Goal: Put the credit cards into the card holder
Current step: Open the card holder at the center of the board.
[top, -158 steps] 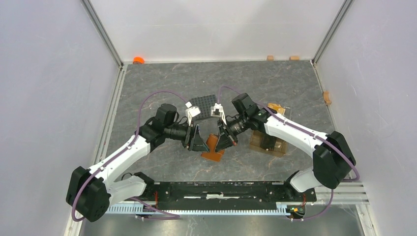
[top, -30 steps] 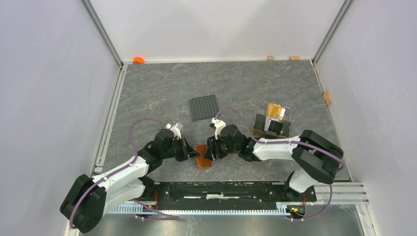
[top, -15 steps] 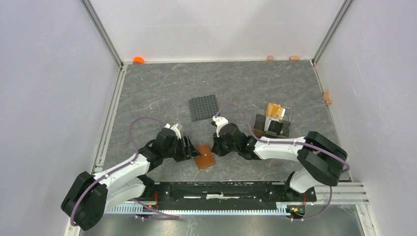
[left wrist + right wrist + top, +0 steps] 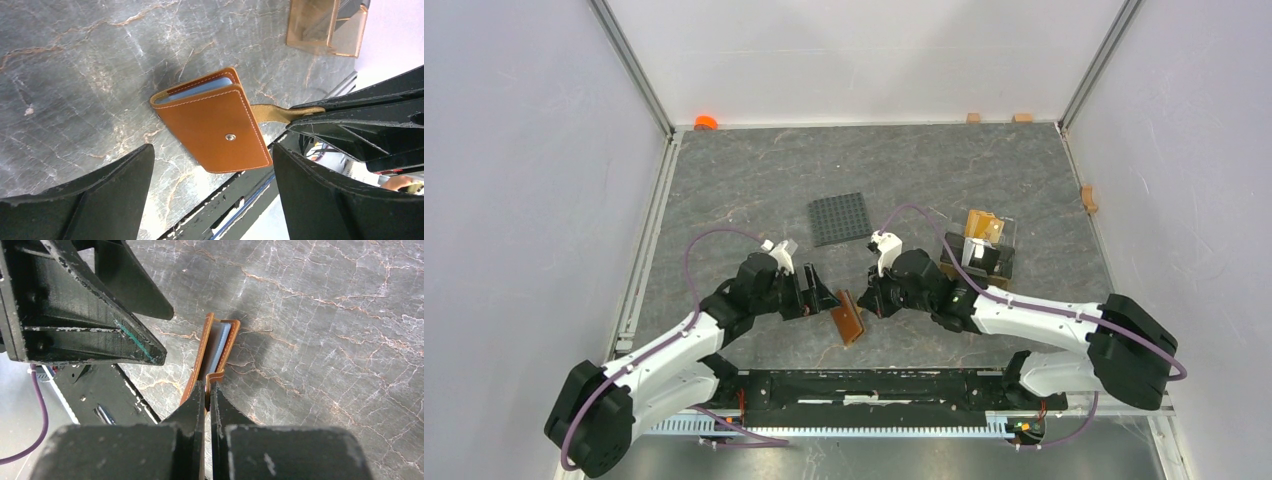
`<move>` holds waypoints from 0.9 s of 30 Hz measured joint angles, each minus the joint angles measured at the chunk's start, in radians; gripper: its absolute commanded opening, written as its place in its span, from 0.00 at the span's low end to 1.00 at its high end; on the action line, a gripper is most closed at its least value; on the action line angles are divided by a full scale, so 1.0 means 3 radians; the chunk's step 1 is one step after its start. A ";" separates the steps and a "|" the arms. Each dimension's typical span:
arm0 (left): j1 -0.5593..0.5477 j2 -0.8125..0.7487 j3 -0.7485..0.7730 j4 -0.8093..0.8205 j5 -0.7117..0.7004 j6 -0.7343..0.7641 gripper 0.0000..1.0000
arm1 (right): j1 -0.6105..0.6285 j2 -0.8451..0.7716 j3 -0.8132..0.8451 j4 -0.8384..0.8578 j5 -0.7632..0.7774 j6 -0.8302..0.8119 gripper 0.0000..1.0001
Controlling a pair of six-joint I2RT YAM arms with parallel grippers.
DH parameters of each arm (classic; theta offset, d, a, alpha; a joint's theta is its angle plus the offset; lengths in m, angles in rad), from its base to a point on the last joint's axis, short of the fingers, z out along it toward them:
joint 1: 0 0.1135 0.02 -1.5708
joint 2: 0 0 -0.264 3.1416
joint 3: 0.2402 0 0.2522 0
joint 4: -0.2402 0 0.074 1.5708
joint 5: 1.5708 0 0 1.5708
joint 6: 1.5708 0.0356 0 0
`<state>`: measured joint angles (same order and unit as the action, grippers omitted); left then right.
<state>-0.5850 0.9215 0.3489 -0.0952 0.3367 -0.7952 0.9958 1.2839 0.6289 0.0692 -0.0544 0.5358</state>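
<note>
A dark grey studded square plate lies flat near the middle of the grey marbled desk. The small brown leather card holder is on the near side of that plate, towards the arm bases and well apart from it. The card holder is folded shut and stands tilted on edge; whether its lower edge touches the desk cannot be told. A small metal snap stud sits in the middle of its outer face, and the thin edges of light blue cards show between its two leather covers. The right gripper, nearer than the plate and slightly to its right, is closed tight on the tan strap tab that sticks out of the card holder's side, the leather pinched between its black fingers. The left gripper, nearer than the plate and slightly to its left, has its jaws spread wide and grips nothing; in its wrist view its two black fingers frame the card holder without touching it. A clear amber-tinted compartment stand with dark and yellowish things in it stands to the right of the plate, apart from it.
</note>
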 measured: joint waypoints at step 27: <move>-0.0041 0.0337 -0.0061 0.0383 0.0201 -0.0163 0.69 | 0.0113 -0.0139 -0.0017 -0.0013 -0.0106 0.0001 0.00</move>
<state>-0.5972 1.0225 0.3305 0.0196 0.3969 -0.8440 1.0298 1.2423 0.6239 0.0654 -0.0860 0.5362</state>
